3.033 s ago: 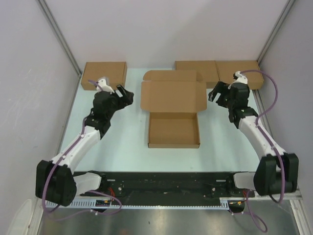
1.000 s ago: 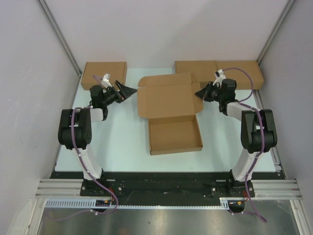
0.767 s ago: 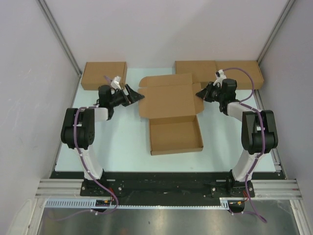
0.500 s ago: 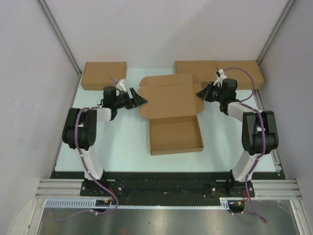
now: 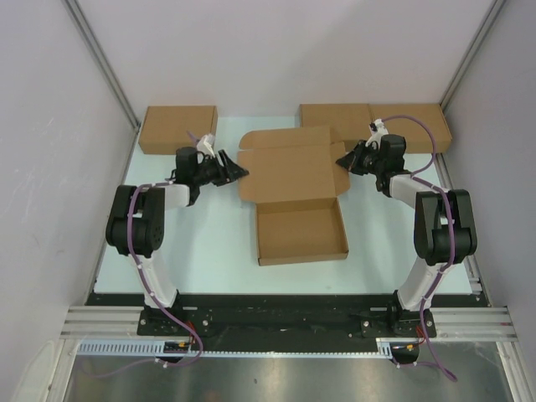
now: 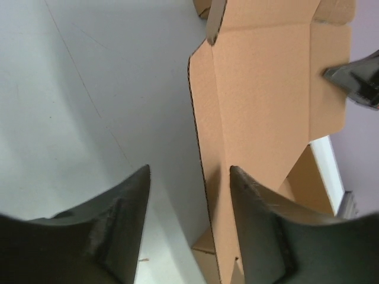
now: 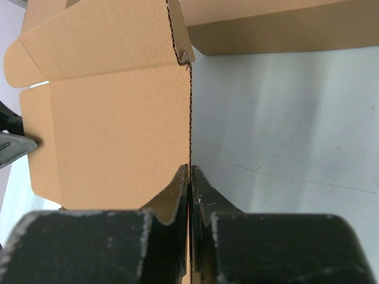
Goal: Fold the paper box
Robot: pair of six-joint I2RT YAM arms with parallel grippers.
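At the centre of the table (image 5: 209, 243), the paper box (image 5: 293, 180) lies with its tray half toward the near edge and its lid half toward the far edge. The tray's four walls stand up, forming a shallow rectangle. The lid is open and held raised at a slope behind it, its flaps not yet tucked.

The right gripper (image 5: 342, 161) has its jaws pressed together on the thin cardboard edge at the lid's right side (image 7: 189, 174). The left gripper (image 5: 237, 172) straddles the lid's left edge with its jaws apart (image 6: 189, 177); a gap shows on either side of the cardboard, so no grip is made there.

Three closed cardboard boxes sit along the far edge: one at the far left corner (image 5: 177, 128), two side by side toward the far right corner (image 5: 337, 121) (image 5: 410, 126).

Judged from this arrangement, the task is roughly half done: the tray is formed, while folding the lid's flaps, swinging the lid over the tray and tucking it in remain.
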